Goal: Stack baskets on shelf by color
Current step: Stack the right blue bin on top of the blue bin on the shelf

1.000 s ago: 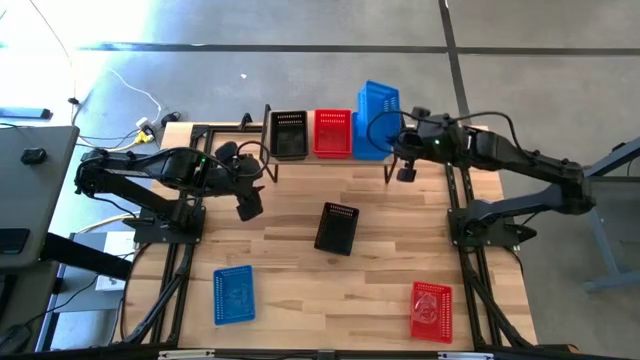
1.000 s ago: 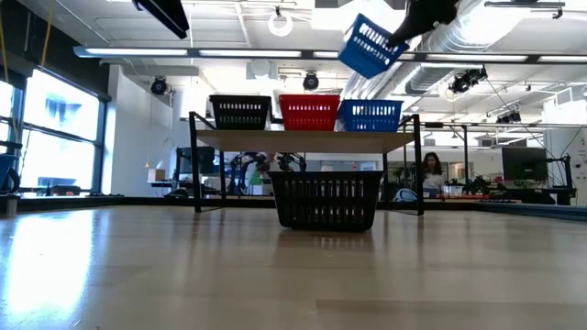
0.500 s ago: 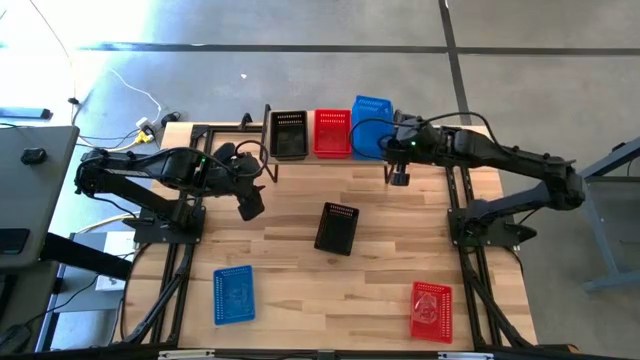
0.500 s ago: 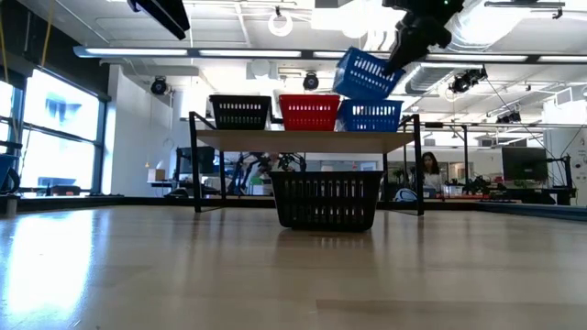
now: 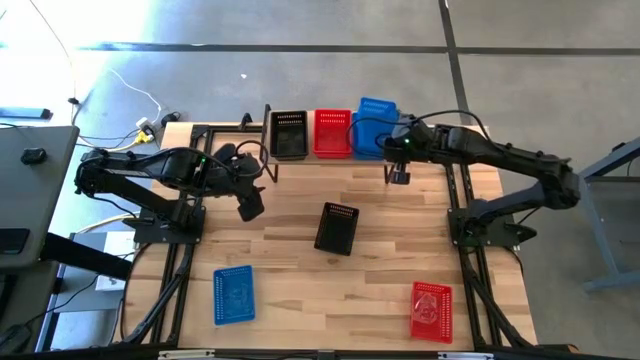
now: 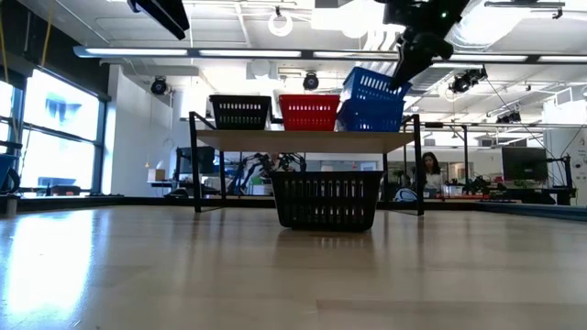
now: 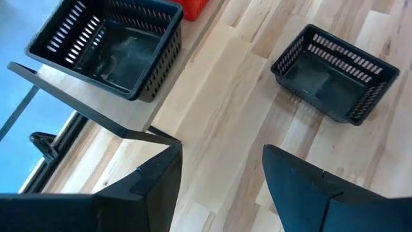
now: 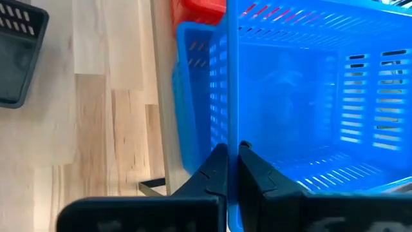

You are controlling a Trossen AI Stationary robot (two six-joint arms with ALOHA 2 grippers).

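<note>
The shelf point(image 5: 330, 160) at the table's far edge carries a black basket point(image 5: 289, 134), a red basket point(image 5: 332, 132) and a blue basket point(image 6: 370, 119), each resting on its base. My right gripper point(image 5: 396, 143) is shut on a second blue basket point(image 6: 374, 87), right above the blue one on the shelf. My left gripper point(image 5: 248, 203) hovers open over the table's left half, touching nothing. A black basket point(image 5: 337, 228) stands mid-table. A blue basket point(image 5: 233, 294) and a red basket point(image 5: 431, 310) lie near the table's near edge. My right gripper pinches the upper rim of the held blue basket's near wall point(image 8: 229, 129), one finger point(image 8: 212, 169) outside and one point(image 8: 254, 169) inside. The fingers come from above and the table's right. The basket is tilted, its lower part down in the blue basket on the shelf point(image 8: 193, 96).
Bare tabletop lies between the shelf and the mid-table black basket point(image 7: 335, 71). The shelf's black legs point(image 6: 194, 174) stand at its ends. Black arm frames run along the table's left and right edges point(image 5: 470, 230). A person sits in the room beyond the table point(image 6: 429, 170).
My right gripper has moved down and a little toward the table's left, still shut on the blue basket. The basket was lifted clear and steeply tipped above the shelf; it now sits lower, more level, nested into the blue basket on the shelf.
</note>
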